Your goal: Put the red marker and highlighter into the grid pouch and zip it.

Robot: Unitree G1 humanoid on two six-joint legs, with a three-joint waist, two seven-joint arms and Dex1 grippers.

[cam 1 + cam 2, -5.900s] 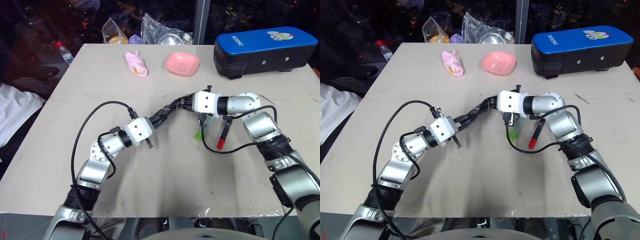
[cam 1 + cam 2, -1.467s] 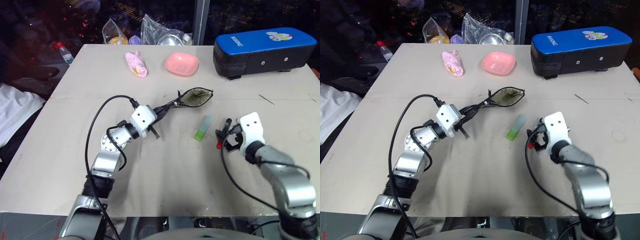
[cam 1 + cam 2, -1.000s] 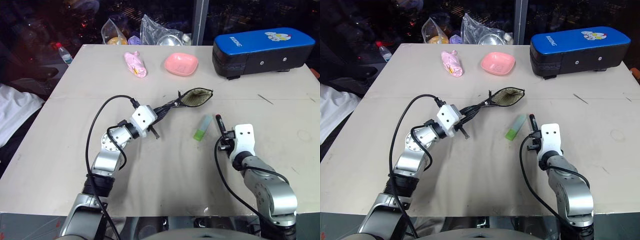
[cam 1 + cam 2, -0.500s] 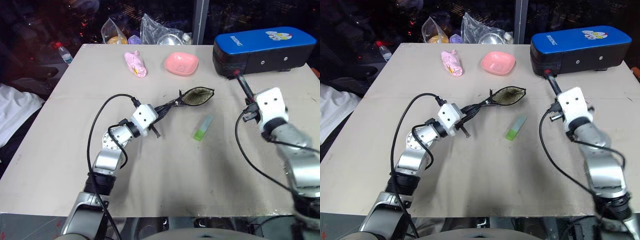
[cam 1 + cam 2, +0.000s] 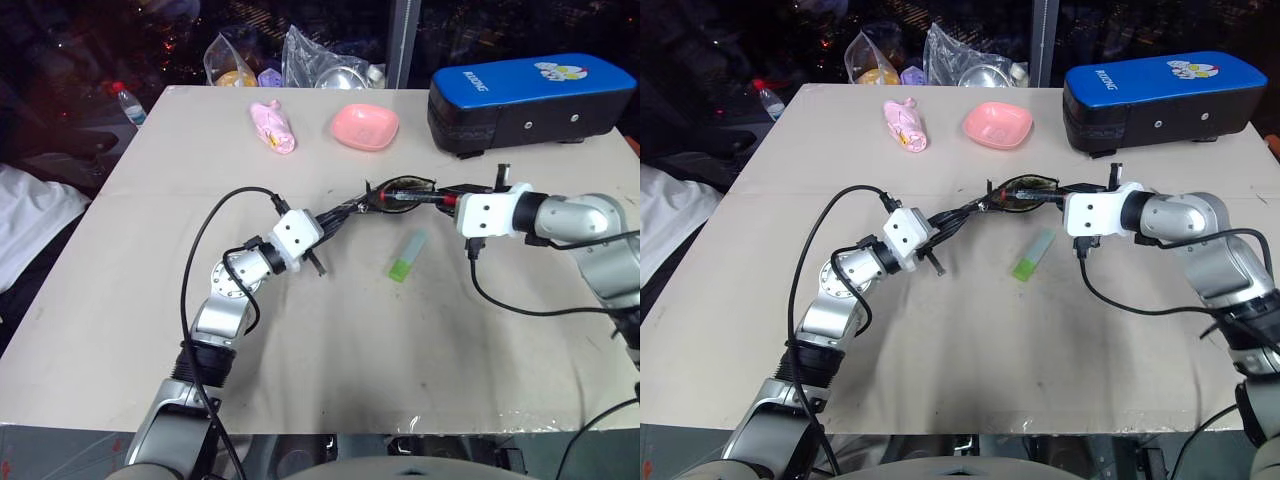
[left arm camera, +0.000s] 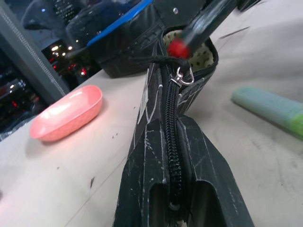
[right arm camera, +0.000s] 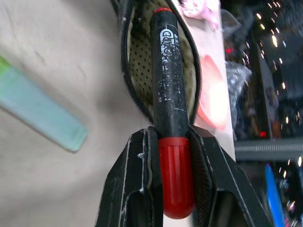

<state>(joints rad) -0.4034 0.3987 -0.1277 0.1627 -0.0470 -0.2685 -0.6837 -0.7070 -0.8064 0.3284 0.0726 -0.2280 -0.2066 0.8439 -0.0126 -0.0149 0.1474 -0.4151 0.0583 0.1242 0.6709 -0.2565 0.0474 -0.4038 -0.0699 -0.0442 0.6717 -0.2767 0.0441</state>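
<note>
- Left gripper (image 6: 173,198) clamped on the closed end of the grid pouch (image 5: 385,198), holding it edge-up above the table (image 5: 150,250), open mouth facing the right arm
- Right gripper (image 7: 173,142) closed around the red marker (image 7: 169,99) at its red cap; black barrel points into the pouch mouth, tip at the opening over the pale dotted lining
- Highlighter (image 5: 406,256) flat on the table, just below the pouch mouth, untouched
- Pink bowl (image 5: 365,127) and blue-topped case (image 5: 530,100) at the far edge

the left pincer (image 6: 173,198) hides the grid pouch's (image 6: 182,90) closed end.
</note>
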